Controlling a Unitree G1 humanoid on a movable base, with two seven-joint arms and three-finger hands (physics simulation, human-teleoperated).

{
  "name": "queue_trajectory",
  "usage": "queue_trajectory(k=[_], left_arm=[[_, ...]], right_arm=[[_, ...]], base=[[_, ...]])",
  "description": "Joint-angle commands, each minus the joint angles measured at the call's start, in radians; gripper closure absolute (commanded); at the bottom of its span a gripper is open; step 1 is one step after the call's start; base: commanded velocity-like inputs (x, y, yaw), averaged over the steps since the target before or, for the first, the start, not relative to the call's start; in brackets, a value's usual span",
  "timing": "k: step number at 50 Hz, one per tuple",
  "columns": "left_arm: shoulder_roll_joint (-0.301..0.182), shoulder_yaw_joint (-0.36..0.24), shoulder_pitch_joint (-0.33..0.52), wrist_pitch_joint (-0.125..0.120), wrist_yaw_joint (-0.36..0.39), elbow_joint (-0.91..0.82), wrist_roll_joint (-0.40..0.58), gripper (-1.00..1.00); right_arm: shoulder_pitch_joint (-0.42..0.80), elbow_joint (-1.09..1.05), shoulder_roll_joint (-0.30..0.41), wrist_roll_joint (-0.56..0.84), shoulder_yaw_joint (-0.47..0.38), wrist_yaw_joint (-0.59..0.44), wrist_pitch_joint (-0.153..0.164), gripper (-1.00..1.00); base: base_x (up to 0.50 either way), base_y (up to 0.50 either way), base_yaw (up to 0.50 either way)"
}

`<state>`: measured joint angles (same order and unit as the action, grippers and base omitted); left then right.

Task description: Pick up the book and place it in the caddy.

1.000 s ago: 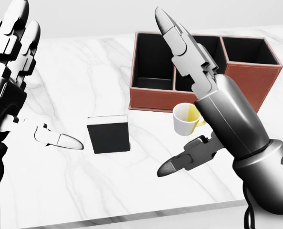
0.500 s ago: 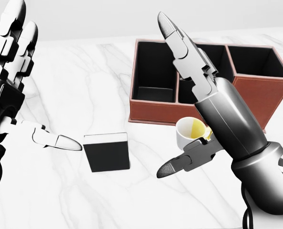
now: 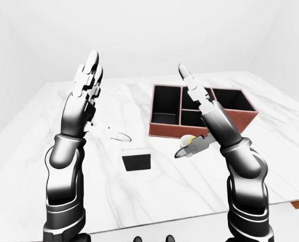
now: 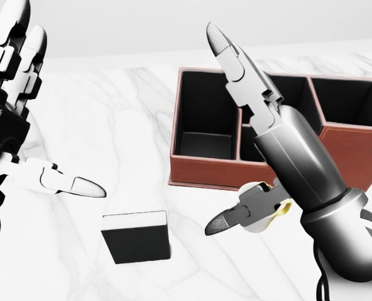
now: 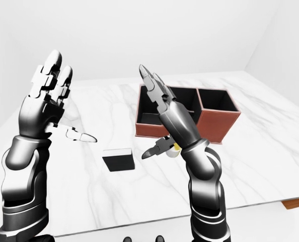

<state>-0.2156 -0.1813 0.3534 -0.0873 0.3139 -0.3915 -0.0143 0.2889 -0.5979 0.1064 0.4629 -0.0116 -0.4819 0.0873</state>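
Mug (image 4: 267, 207) stands between book (image 4: 136, 236) and caddy (image 4: 205, 172); marble around book bare.

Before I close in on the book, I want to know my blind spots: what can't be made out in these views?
- Cup: mostly hidden by the right hand in every view.
- Caddy: middle compartment covered by the right forearm in the head view.
- Left hand: cut off at the head view's left edge.
- Book: any cover text cannot be seen.

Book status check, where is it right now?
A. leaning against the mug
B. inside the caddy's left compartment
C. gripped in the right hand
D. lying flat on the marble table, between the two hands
D: the book lies flat on the table, apart from the caddy, between the left hand and right hand.
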Motion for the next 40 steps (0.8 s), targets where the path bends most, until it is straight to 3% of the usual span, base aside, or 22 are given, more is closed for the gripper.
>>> queue_trajectory(k=[1, 10, 30, 40], left_arm=[[-0.004, -0.003, 0.002, 0.0, 0.0, -0.006, -0.002, -1.0], [-0.006, -0.003, 0.006, 0.0, 0.001, -0.001, 0.0, -1.0], [-0.01, -0.015, -0.003, 0.0, -0.001, -0.02, -0.012, -1.0], [-0.017, -0.029, 0.005, 0.0, -0.011, -0.058, -0.033, -1.0]], right_arm=[[-0.005, 0.001, -0.002, 0.012, 0.005, -0.004, 0.0, -1.0], [-0.011, 0.006, -0.008, 0.027, 0.011, -0.001, 0.0, -1.0], [-0.04, -0.018, -0.046, 0.119, 0.055, -0.037, 0.0, -1.0], [-0.044, -0.017, -0.092, 0.246, 0.146, -0.049, 0.0, -1.0]], base=[[0.26, -0.02, 0.0], [0.25, -0.02, 0.0], [0.05, -0.03, 0.0], [0.0, 0.0, 0.0]])
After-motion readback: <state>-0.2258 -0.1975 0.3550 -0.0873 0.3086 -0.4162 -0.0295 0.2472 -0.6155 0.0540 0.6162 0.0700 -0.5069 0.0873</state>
